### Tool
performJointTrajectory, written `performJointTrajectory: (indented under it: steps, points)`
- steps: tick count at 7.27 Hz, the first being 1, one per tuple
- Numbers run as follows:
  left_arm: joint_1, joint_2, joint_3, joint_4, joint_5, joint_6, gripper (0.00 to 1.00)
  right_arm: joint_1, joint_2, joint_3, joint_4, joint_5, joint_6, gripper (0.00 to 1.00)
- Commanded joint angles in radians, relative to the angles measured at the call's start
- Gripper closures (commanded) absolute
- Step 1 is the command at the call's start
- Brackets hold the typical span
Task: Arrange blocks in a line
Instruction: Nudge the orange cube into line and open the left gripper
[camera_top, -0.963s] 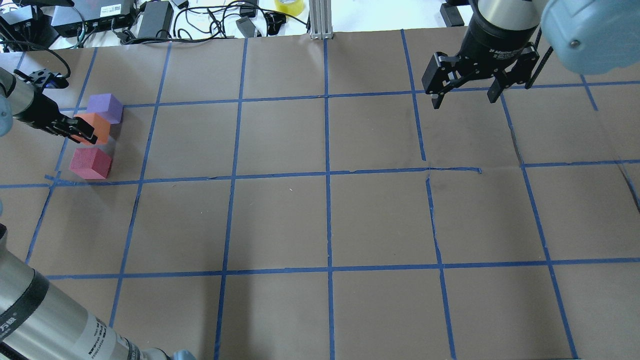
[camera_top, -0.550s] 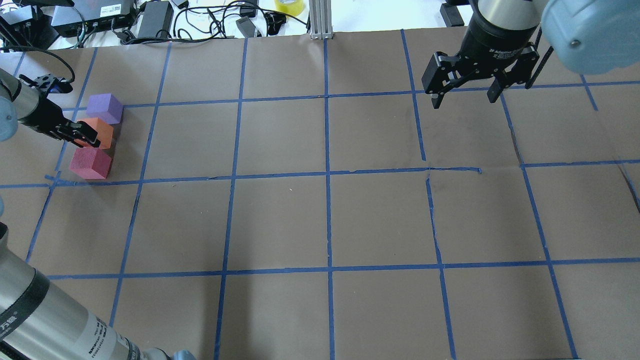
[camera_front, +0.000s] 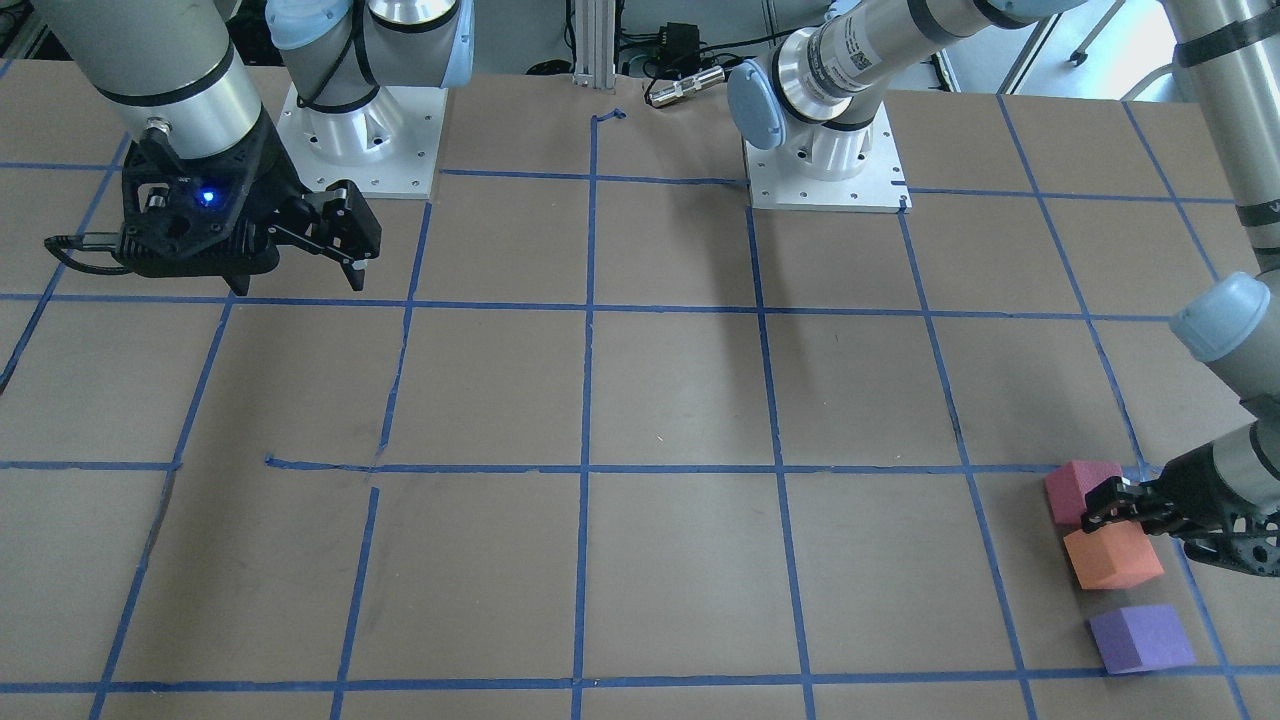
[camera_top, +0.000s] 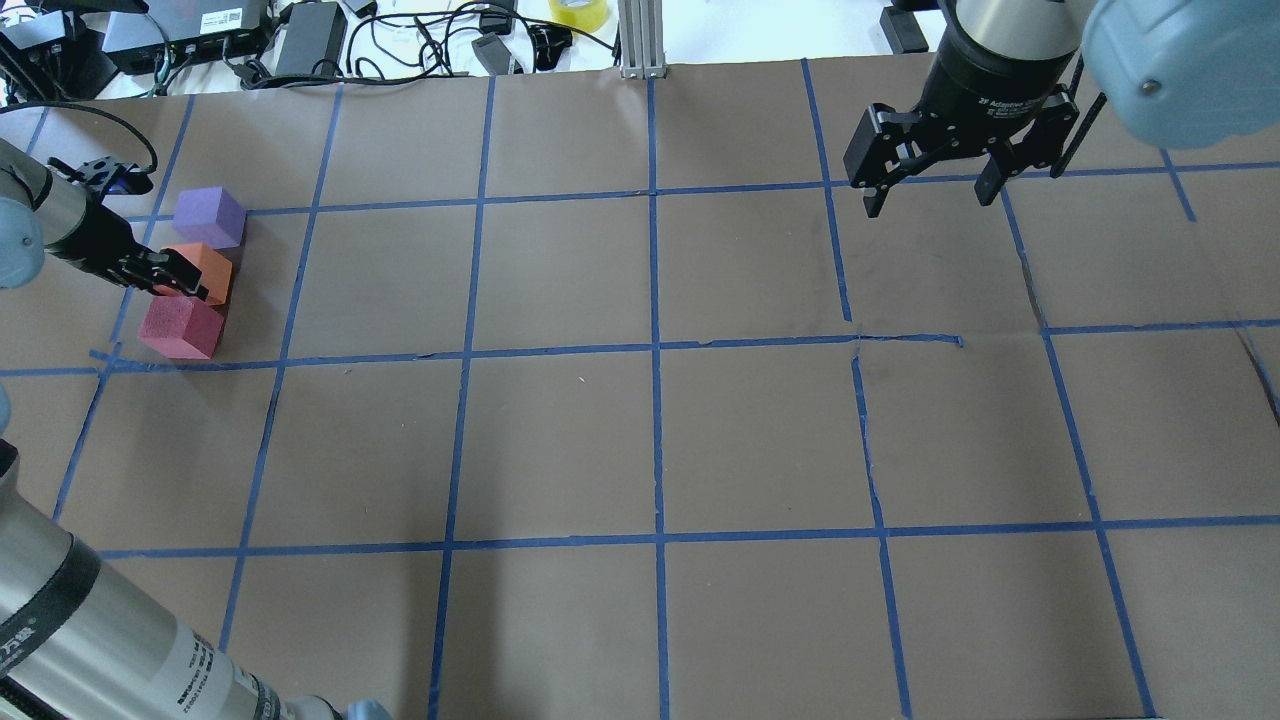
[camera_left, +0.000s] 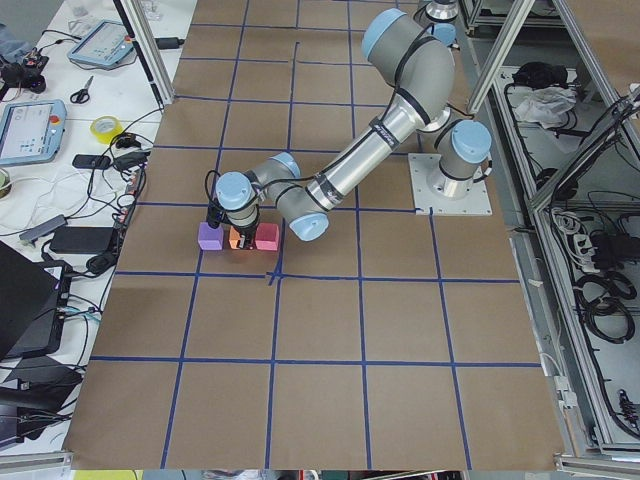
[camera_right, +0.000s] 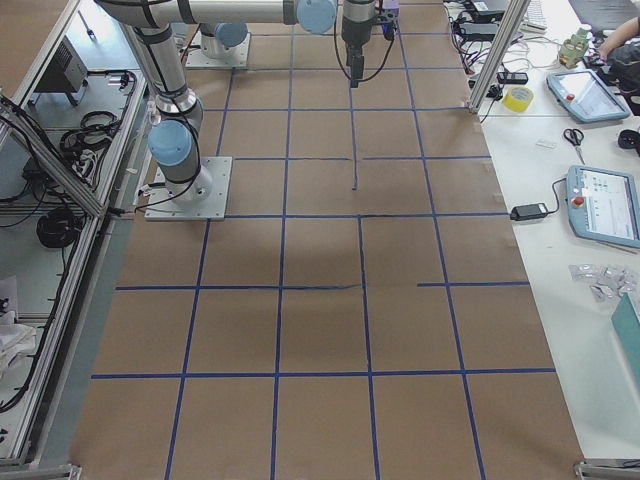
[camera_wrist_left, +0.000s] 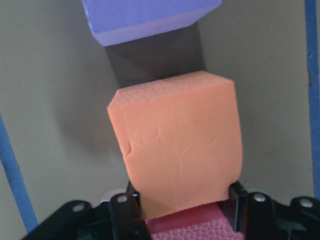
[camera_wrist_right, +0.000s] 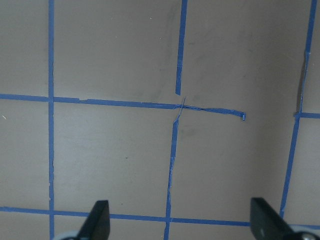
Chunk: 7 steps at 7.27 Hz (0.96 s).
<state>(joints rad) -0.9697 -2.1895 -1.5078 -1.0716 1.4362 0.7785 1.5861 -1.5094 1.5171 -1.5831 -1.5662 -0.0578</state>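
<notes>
Brown paper ruled into squares by blue tape covered the desk, and all the work sat in one far corner, well away from the left arm's base plate (camera_front: 825, 170), out to the robot's left and toward the operators' side.

At the middle of the row was the orange block (camera_top: 205, 264), a matte foam cube with a pebbled top edge and a faint crease on its face. It was pinched at its near end between the fingers of the left gripper (camera_top: 178, 283). It sat low, but whether it rested on the desk or hung just above it could not be told. It looked slightly turned against its neighbours.

The pinkish-red block (camera_top: 180, 328) lay just beside it on the side nearer the base plate, seemingly touching. The purple block (camera_top: 208, 216) lay on the side farther from the base plate, parted from the orange one by a shadowed gap.

The step in hand appeared to be setting the middle cube into the line, and the task seemed nearly done. The next move probably called for squaring the orange block with the other two, settling it flat, then spreading the fingers and backing off without dragging the soft foam or nudging the pinkish-red cube.

The right gripper (camera_top: 928, 195) hung well beyond the base plate on its other side, jaws spread wide and holding nothing.
</notes>
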Motion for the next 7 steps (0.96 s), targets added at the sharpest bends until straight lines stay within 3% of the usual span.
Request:
performJointTrajectory:
  steps: [1,3,7]
  points:
    - [0.0,0.005,0.001,0.047,0.001,-0.002,0.0,0.0,0.0,0.0,0.0,0.0,-0.001,0.0]
    - [-0.026,0.051,0.009,0.029,0.004,-0.007,0.0,-0.002,0.0,0.002,0.0,-0.005,-0.002,0.0]
    - [-0.128,0.291,0.012,-0.267,0.087,-0.053,0.0,-0.002,0.0,0.0,-0.017,0.0,-0.001,0.0]
